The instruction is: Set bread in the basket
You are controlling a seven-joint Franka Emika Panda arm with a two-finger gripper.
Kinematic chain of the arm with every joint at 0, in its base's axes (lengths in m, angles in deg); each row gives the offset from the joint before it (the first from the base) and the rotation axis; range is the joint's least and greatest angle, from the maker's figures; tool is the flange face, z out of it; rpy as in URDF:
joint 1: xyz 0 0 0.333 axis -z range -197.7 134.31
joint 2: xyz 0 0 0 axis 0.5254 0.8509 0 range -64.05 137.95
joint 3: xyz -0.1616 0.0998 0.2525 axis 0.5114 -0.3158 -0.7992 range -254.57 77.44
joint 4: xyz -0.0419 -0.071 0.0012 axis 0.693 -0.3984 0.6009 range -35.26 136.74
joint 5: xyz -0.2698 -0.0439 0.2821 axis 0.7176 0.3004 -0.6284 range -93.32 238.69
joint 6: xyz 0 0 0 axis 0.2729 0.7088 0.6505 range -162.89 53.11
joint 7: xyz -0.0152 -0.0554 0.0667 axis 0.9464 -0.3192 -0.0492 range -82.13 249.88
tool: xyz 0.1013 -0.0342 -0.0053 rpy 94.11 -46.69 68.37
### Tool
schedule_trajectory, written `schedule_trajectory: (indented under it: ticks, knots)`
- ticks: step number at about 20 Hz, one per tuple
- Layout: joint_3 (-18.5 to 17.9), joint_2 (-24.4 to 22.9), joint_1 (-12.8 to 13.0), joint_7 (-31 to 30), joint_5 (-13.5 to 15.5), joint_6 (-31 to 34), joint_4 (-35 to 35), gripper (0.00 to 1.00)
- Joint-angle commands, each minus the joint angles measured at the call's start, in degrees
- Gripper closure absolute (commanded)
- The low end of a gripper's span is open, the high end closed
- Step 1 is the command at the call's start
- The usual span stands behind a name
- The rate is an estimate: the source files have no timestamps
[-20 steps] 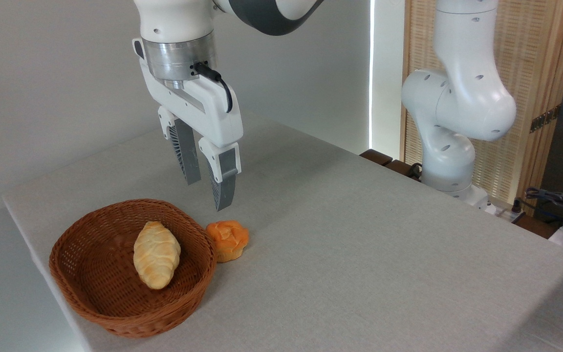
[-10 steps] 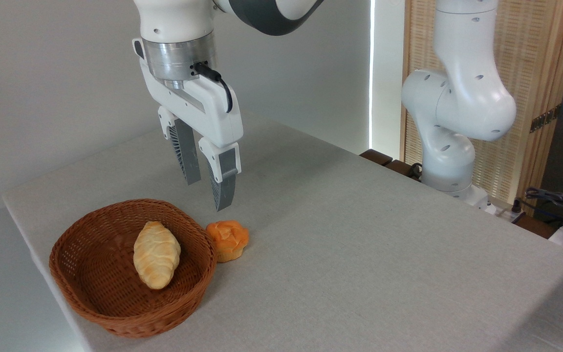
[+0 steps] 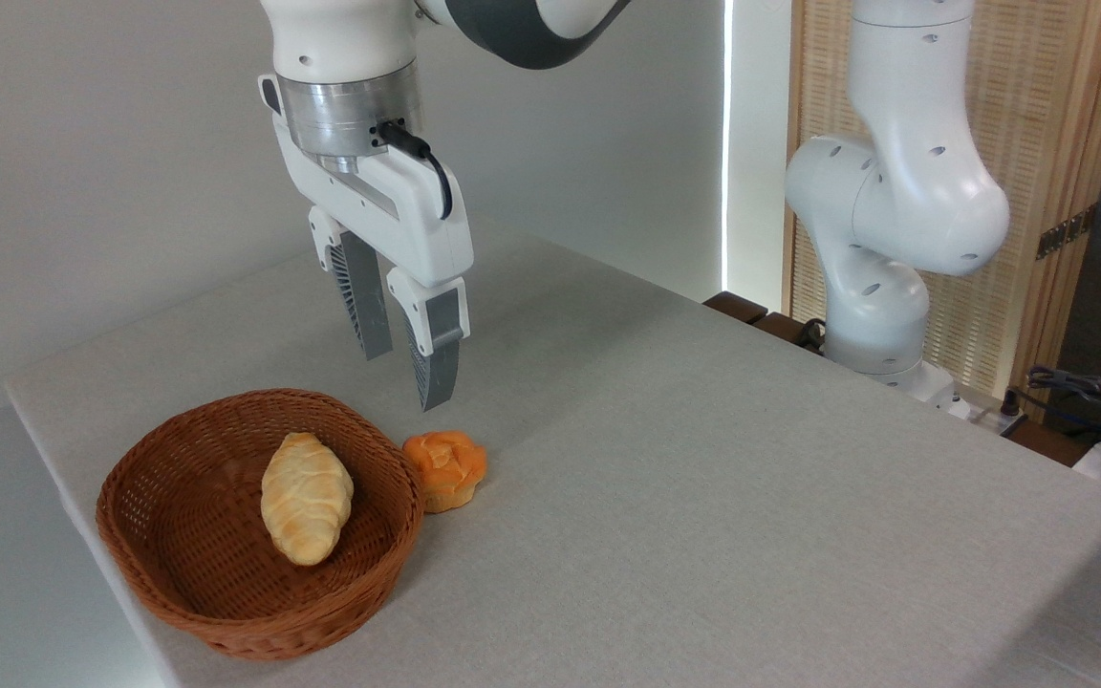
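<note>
Grey cloth covers the table (image 3: pixel 703 497), where a pale croissant-like loaf (image 3: pixel 306 497) lies in the wicker basket (image 3: pixel 178 612) near the left edge. Just outside, touching the basket's right rim, sits the orange bun (image 3: pixel 446 466). Above the bun hangs the gripper (image 3: pixel 407 382), pointing down, its ribbed fingers (image 3: pixel 436 368) wide open and holding nothing, the white arm reaching in from the base (image 3: pixel 880 354) at right.

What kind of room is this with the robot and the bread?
Probably a robot test lab, not a kitchen: a white robot arm bolted beside a cloth-covered table, loose cables at the right, and just a wicker basket with bread.
</note>
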Motion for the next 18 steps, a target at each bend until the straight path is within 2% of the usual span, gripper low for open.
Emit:
schedule_trajectory:
  ticks: [1,13,18]
  knots:
    - [0.2,0.7,-0.3,1.1,1.2,1.7,-1.0,0.0]
    - [0.3,0.9,-0.1,1.0,1.2,1.7,-0.3,0.0]
    - [0.7,-1.0,1.3,1.1,1.0,-1.6,6.0,0.0]
